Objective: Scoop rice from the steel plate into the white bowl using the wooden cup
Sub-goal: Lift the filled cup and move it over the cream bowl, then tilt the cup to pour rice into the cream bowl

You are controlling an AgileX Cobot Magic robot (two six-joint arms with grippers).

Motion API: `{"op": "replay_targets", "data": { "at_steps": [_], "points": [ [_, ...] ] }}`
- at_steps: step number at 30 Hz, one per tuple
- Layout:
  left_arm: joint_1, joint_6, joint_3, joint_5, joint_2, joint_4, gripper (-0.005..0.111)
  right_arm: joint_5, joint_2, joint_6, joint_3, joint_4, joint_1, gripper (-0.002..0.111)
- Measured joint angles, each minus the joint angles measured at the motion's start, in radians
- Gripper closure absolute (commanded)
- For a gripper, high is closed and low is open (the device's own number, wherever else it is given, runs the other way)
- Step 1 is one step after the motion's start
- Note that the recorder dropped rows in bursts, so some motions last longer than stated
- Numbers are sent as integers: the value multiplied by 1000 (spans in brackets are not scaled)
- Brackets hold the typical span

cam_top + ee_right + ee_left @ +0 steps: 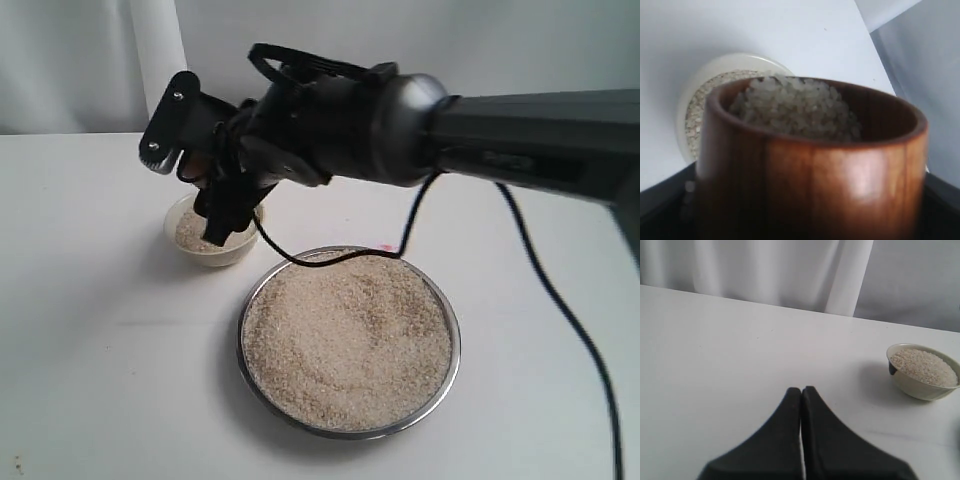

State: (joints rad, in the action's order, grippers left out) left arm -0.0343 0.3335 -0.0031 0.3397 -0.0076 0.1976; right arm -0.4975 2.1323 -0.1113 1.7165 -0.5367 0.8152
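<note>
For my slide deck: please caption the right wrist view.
A wooden cup heaped with rice hangs over the part-filled white bowl.

Arm (400, 120) blocking above the bowl (215, 258), cable (345, 257) sagging over the plate (350, 433) far rim, open table (100, 350) to the left.

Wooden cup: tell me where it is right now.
The wooden cup, full of rice, sits in the right gripper over the white bowl, left of the steel plate in the exterior view.
</note>
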Motion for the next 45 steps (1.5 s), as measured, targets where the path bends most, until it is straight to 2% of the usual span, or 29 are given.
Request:
{"op": "replay_targets", "data": {
  "at_steps": [6, 11, 18, 27, 45],
  "points": [
    [0, 0, 0, 0, 0, 0, 107, -256, 200, -75, 313, -22, 30, 108],
    [0, 0, 0, 0, 0, 0, 107, -374, 286, -93, 419, -106, 45, 108],
    [0, 0, 0, 0, 0, 0, 107, -410, 305, -95, 431, -160, 52, 108],
    [0, 0, 0, 0, 0, 0, 107, -456, 316, -142, 431, -363, 92, 108],
    [0, 0, 0, 0, 0, 0, 107, -502, 357, -262, 431, -518, 122, 108]
  ]
}}
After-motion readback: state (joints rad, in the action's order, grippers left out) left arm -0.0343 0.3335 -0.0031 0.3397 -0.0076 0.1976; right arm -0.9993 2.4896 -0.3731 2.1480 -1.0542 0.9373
